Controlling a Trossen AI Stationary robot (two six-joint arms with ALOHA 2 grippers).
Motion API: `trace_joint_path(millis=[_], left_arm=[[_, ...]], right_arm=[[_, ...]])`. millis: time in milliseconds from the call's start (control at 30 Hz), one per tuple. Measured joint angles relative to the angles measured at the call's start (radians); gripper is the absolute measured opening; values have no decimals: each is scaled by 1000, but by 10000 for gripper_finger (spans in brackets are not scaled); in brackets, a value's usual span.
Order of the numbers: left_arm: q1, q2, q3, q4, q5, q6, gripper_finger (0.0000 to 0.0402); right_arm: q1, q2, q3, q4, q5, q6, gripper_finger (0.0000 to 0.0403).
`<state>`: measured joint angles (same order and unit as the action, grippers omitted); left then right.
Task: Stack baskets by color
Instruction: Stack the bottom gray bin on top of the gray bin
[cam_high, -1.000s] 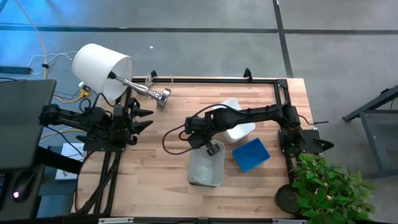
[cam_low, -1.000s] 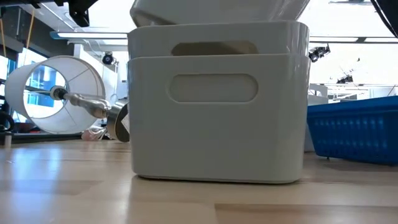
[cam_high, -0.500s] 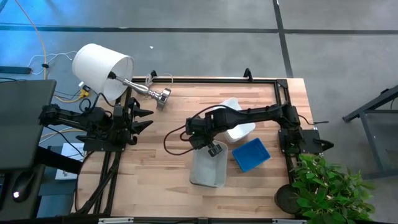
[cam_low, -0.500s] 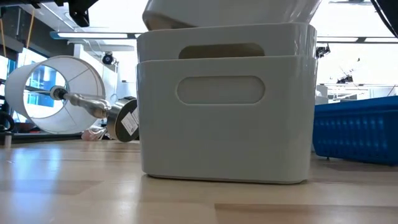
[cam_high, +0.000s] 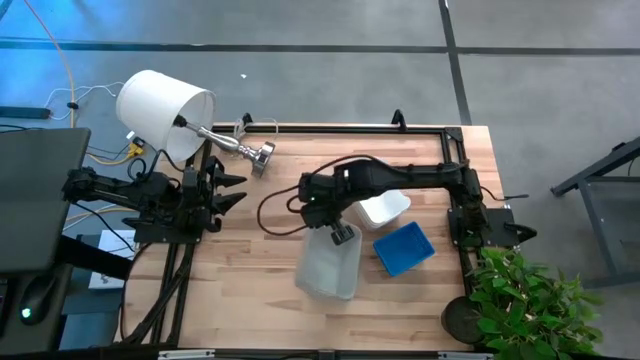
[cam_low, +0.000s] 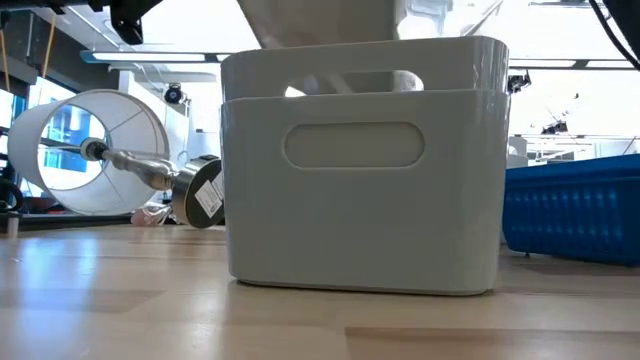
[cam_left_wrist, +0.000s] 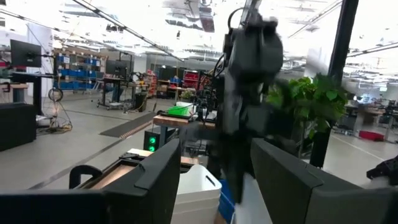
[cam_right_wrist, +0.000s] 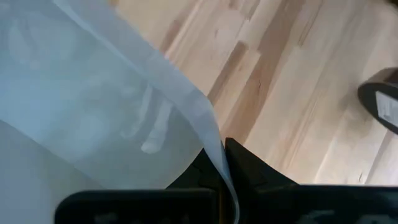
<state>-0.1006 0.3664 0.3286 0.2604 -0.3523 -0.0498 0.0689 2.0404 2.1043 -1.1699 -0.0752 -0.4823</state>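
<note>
No readable writing anywhere; the rectangular sticker on the toppled white lampshade lamp's (cam_high: 165, 110) metal base (cam_low: 205, 194) is too small to make out. The left gripper (cam_high: 228, 191) sits at the table's left edge, fingers spread, holding nothing. Mid-table, the right gripper (cam_high: 341, 235) is pinched tight on the rim of the pale grey smooth-walled plastic basket stack (cam_high: 327, 266). A white basket (cam_high: 385, 209) sits just right and behind it, and the blue mesh-sided basket (cam_high: 404, 248) lies right of the stack.
</note>
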Motion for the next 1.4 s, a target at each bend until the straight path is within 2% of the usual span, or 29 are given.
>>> trace_joint_path(millis=[167,300,667,867,1400], left_arm=[[0,0,0,-2,0,0,184],[0,0,0,-2,0,0,184],[0,0,0,-2,0,-10,184],[0,0,0,-2,0,-10,184],[0,7,0,-2,0,-10,184]], right_arm=[[8,0,32,-83,-7,48,0],[25,0,-10,-96,-6,65,0],[37,1,-45,-75,49,50,0],[39,50,-45,-112,83,-11,0],[42,114,-46,-134,51,-9,0]])
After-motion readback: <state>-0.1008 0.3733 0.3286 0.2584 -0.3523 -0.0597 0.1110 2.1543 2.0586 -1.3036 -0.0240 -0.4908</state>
